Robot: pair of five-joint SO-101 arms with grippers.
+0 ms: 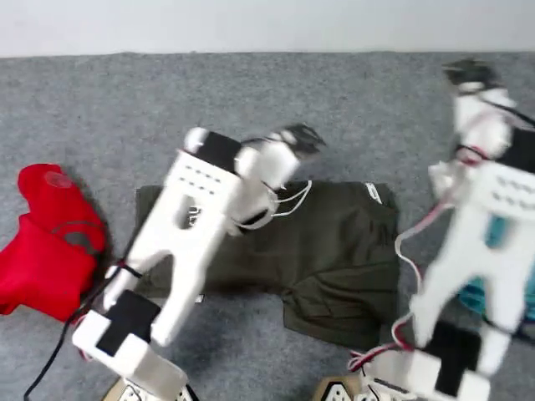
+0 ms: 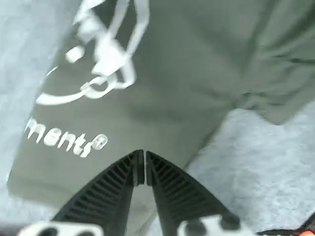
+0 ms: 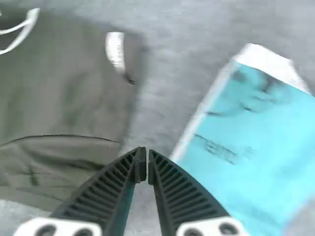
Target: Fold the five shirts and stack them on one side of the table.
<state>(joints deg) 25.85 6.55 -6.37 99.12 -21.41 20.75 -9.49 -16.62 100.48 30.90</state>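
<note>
A dark olive shirt [image 1: 334, 242] lies partly folded in the middle of the table, white print [image 2: 98, 64] facing up. My left gripper [image 2: 141, 160] is shut and holds nothing; it hangs above the shirt's printed part, near its far edge in the high view [image 1: 297, 140]. My right gripper [image 3: 142, 156] is also shut on nothing, raised over the grey table surface between the olive shirt [image 3: 59, 98] and a folded teal shirt [image 3: 256, 147]. In the high view it sits at the far right [image 1: 468, 73].
A crumpled red shirt [image 1: 50, 242] lies at the table's left edge. The teal shirt [image 1: 500, 230] lies at the right edge, mostly under the right arm. Bare grey table [image 1: 251, 92] stretches along the far side. A white label [image 3: 116, 49] marks the olive shirt's corner.
</note>
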